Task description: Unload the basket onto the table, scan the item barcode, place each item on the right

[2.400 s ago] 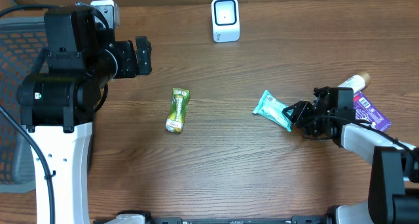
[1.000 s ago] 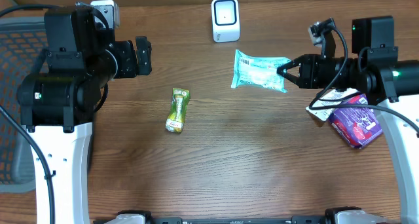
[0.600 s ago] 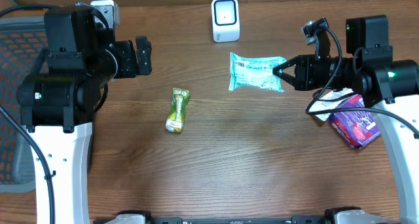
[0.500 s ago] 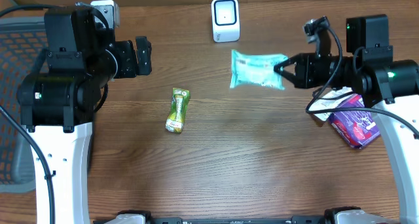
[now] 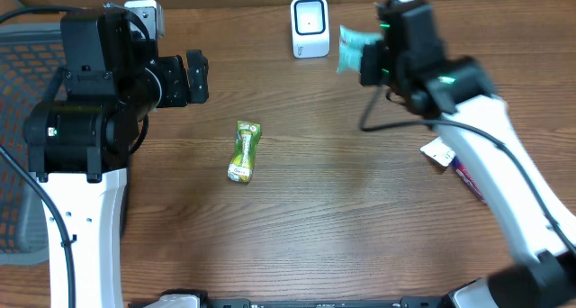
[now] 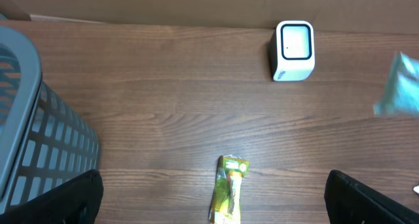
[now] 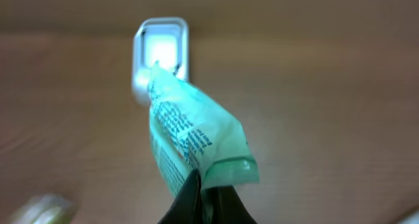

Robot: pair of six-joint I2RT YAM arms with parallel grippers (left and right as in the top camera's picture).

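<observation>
the wooden table (image 5: 315,236) filled my overhead view, with the grey slatted basket (image 6: 39,139) standing at its left edge. the left arm (image 5: 85,119) sat over the left side, well apart from everything on the table. the right arm (image 5: 477,128) reached from the right side up toward the far edge.

the white scanner (image 5: 310,26) stood upright near the far edge, around the middle. the teal packet (image 5: 351,43) was up off the table, just to the right of the scanner from above. in my right wrist view its upper end overlapped the scanner's lit face and its printed side was turned toward the camera. i could not tell whether the two touched.

the green snack (image 5: 244,150) lay alone on the wood, nearer the middle, well apart from the scanner and the packet. the end of a white tube showed beside the right arm.

the left gripper (image 5: 200,77) was spread wide with nothing between its fingers; both tips showed at the bottom corners of its wrist view. the right gripper (image 7: 201,199) was pinched tight on the packet's sealed lower edge.
</observation>
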